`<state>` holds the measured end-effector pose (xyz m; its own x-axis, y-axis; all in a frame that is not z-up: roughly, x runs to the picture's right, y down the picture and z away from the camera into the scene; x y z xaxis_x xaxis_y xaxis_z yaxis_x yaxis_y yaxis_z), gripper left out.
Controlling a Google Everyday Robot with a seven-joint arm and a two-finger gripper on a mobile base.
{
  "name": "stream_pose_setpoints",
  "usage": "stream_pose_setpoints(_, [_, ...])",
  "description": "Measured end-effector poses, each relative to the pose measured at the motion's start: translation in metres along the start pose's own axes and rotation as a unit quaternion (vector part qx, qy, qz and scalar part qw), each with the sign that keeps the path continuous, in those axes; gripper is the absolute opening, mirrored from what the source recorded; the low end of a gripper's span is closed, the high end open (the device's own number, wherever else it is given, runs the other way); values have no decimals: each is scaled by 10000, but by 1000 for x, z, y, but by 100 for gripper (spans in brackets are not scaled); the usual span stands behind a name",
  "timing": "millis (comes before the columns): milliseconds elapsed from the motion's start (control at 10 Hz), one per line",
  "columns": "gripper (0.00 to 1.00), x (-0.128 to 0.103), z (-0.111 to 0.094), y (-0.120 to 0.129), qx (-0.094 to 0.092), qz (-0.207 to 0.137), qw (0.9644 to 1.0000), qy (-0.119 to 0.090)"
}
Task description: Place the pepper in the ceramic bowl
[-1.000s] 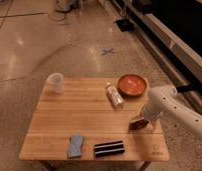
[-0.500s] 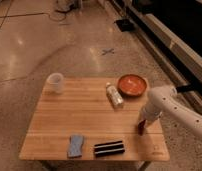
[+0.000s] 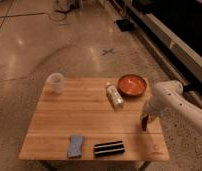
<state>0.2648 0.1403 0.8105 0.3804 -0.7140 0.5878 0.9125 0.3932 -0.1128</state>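
Observation:
My gripper hangs from the white arm over the right side of the wooden table. It is shut on the pepper, a small dark red-brown piece that hangs upright just above the tabletop. The ceramic bowl, orange-red and round, stands at the table's far right corner, beyond the gripper and a little to its left. The bowl looks empty.
A small bottle lies left of the bowl. A translucent white cup stands at the far left corner. A blue cloth and a black-and-white striped block lie near the front edge. The table's right edge is close to the gripper.
The gripper has lifted slightly off the tabletop with the pepper, which now hangs upright instead of lying on the wood. Nothing else has moved.

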Motion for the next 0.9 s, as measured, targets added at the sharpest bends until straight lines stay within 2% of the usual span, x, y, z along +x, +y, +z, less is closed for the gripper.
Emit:
stream_pose_setpoints(200, [0, 30, -39, -9, 78, -164, 9992, 343])
stream_pose_setpoints(400, [0, 52, -66, -28, 192, -369, 9977, 537])
stream_pose_setpoints(700, [0, 80, -88, -68, 334, -667, 9948, 699])
stream_pose_setpoints(900, [0, 95, -91, -87, 357, -785, 9932, 778])
